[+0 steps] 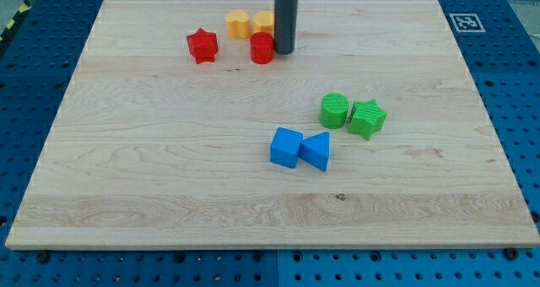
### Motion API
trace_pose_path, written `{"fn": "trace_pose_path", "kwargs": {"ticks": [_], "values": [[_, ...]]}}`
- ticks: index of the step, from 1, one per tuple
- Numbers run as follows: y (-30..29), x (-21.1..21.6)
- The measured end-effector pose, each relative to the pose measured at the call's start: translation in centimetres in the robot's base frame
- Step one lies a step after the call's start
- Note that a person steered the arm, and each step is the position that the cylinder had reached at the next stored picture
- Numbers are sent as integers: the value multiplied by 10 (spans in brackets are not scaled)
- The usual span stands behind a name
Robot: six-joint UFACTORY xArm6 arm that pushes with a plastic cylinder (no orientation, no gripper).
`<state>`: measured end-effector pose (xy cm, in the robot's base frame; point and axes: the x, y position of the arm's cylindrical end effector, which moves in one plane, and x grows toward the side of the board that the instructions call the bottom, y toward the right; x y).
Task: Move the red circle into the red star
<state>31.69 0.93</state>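
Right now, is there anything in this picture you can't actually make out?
- Second yellow block, camera view: my rod covers its right part, so its shape is unclear.
- Rod's upper part: cut off by the view's top edge.
- My tip and the red circle: too close to tell whether they touch.
- Board marker: too small to read.

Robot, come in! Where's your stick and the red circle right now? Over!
My tip sits against the red circle, on its right in the view. Red star lies left, a bare gap between. Nothing blocks the path. Over.
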Motion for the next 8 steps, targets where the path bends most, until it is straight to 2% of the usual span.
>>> {"fn": "trace_pose_path", "kwargs": {"ticks": [5,6,8], "values": [[-102,0],[-82,0],[44,0]]}}
